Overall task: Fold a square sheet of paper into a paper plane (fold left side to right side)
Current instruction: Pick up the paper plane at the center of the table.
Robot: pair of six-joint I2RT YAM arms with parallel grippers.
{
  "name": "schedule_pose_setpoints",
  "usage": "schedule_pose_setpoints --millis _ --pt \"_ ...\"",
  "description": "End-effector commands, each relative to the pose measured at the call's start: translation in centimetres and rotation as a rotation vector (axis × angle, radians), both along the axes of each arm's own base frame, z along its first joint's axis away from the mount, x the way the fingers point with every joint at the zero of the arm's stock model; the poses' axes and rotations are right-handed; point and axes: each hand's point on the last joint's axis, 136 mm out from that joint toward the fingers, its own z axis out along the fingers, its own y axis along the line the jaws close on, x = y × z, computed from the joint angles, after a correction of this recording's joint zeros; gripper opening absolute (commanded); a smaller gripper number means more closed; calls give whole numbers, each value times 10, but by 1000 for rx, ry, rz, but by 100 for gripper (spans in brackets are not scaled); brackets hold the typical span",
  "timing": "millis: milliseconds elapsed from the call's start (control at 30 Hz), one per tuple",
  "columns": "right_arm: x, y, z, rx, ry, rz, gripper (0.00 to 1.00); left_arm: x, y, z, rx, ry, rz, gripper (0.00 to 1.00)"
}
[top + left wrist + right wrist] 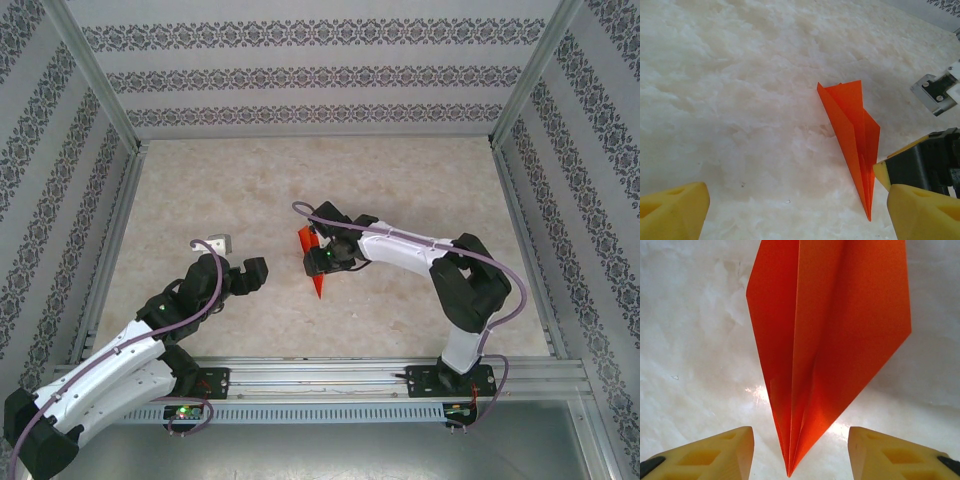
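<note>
The square sheet of paper is folded into an orange-red paper plane point(312, 262), a slim pointed dart that lies on the marble-look table point(300, 180) near its middle. In the right wrist view the plane point(825, 340) points its nose between my right gripper's point(800, 455) yellow fingers point(720, 455), and table shows on both sides, so nothing is gripped. My right gripper point(322, 262) is open over the dart. My left gripper point(255, 275) stands open to the left of it. From the left wrist the plane point(855, 135) lies ahead and to the right of the left gripper point(797, 215), apart from it.
A small grey metal bracket point(219, 243) sits on top of my left gripper. Patterned walls and aluminium posts close in three sides. A metal rail point(330, 375) runs along the near edge.
</note>
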Motion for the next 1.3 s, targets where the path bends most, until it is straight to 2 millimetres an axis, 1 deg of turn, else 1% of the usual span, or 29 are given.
schedule_pose_setpoints --millis 0,367,467,700,867,1267 --pt "2 3 -1 -24 -9 20 52 2 7 2 17 -10 21 92" --pt "7 7 -9 -39 -4 22 48 2 8 2 20 -10 20 92" --pt "8 7 -11 -47 -4 20 45 2 8 3 20 -11 22 92" --pt "7 7 -14 -59 2 23 33 3 8 4 19 -13 22 92" --pt "8 5 -16 -71 3 21 28 3 8 3 18 -12 21 92" --pt "7 8 -22 -86 11 21 24 4 7 3 15 -12 20 92"
